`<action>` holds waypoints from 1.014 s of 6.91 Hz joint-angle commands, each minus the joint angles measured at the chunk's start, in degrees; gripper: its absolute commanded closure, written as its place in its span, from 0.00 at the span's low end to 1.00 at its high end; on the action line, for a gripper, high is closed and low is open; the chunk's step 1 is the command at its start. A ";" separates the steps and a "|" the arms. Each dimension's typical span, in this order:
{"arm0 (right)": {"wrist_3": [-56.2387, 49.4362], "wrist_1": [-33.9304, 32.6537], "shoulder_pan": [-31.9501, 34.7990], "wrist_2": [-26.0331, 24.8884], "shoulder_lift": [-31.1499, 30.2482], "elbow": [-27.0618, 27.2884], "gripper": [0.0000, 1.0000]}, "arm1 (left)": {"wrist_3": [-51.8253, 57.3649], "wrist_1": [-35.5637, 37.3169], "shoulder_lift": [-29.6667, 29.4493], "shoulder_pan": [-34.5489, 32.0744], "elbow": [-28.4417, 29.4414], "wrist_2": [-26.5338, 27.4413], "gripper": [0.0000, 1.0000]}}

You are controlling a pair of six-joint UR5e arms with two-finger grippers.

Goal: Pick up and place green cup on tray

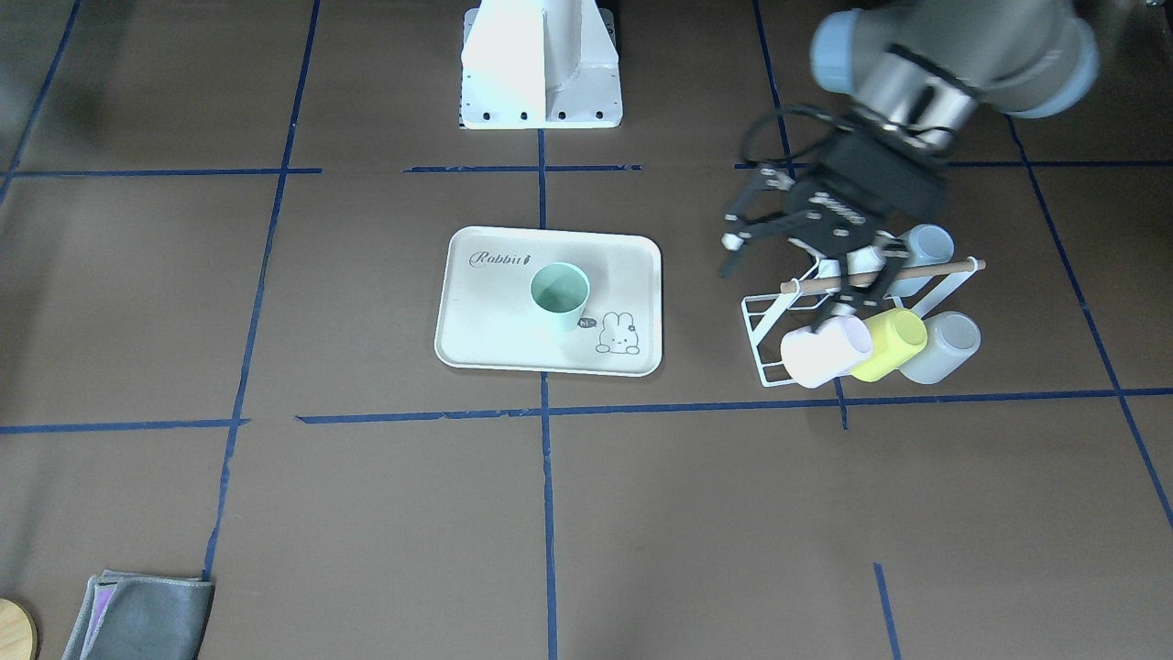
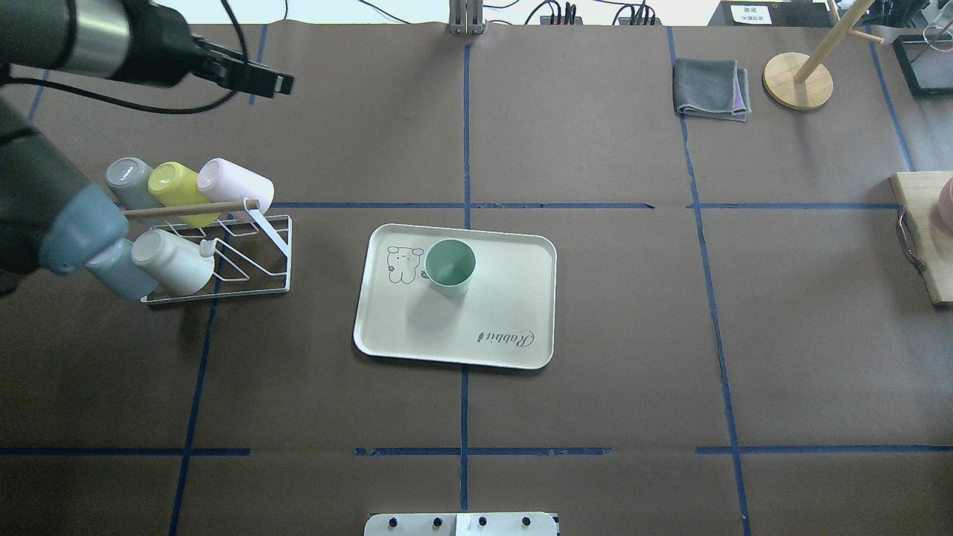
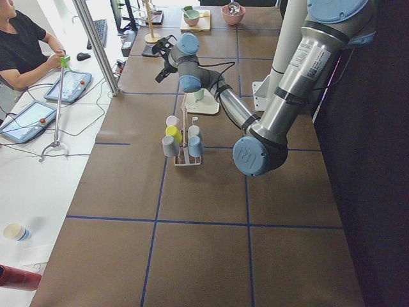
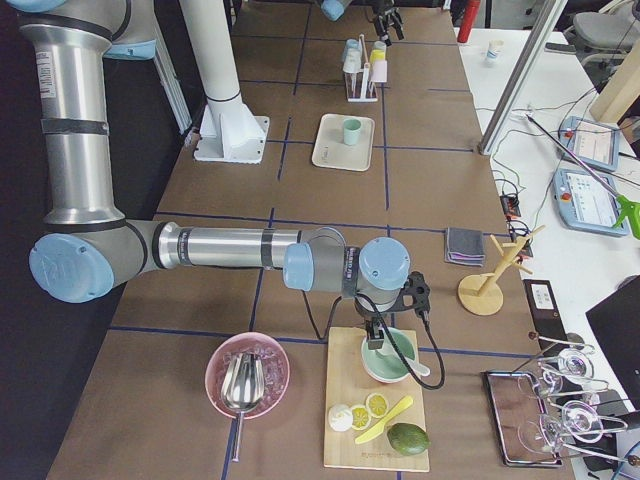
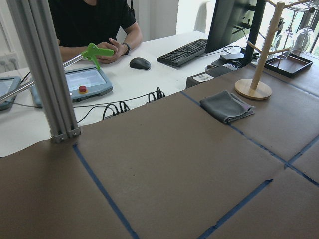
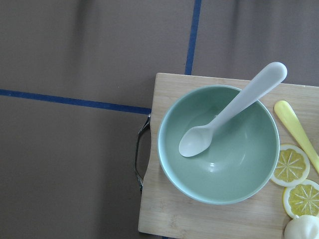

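Note:
The green cup (image 1: 560, 295) stands upright, mouth up, on the cream tray (image 1: 495, 321) near the bunny drawing; both also show in the overhead view, the cup (image 2: 450, 266) on the tray (image 2: 506, 298). My left gripper (image 1: 777, 293) is open and empty, raised above the cup rack, well to the side of the tray; in the overhead view the left gripper (image 2: 279, 80) is at the far left. My right gripper (image 4: 388, 322) shows only in the exterior right view, above a green bowl (image 6: 218, 143) far from the tray; it is open.
A white wire rack (image 1: 779, 316) holds pink (image 1: 825, 353), yellow-green (image 1: 889, 344) and pale blue (image 1: 944, 346) cups beside the left gripper. A folded grey cloth (image 2: 711, 89) and a wooden stand (image 2: 798, 80) are at the far side. A cutting board (image 6: 164, 199) bears the bowl, a spoon and lemon slices.

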 commanded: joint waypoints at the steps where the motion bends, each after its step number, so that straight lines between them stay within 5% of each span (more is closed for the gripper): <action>1: 0.14 0.94 0.00 -0.03 -0.01 -0.31 0.00 | 9.49 6.33 8.71 -13.56 1.00 -15.19 0.00; 5: 0.49 0.94 0.00 0.41 -0.18 1.44 0.00 | 39.47 32.13 18.86 -27.03 2.58 -16.04 0.00; 7: 0.40 0.94 0.00 0.32 -0.27 1.45 0.00 | 43.21 36.42 26.74 -29.96 3.47 -15.16 0.00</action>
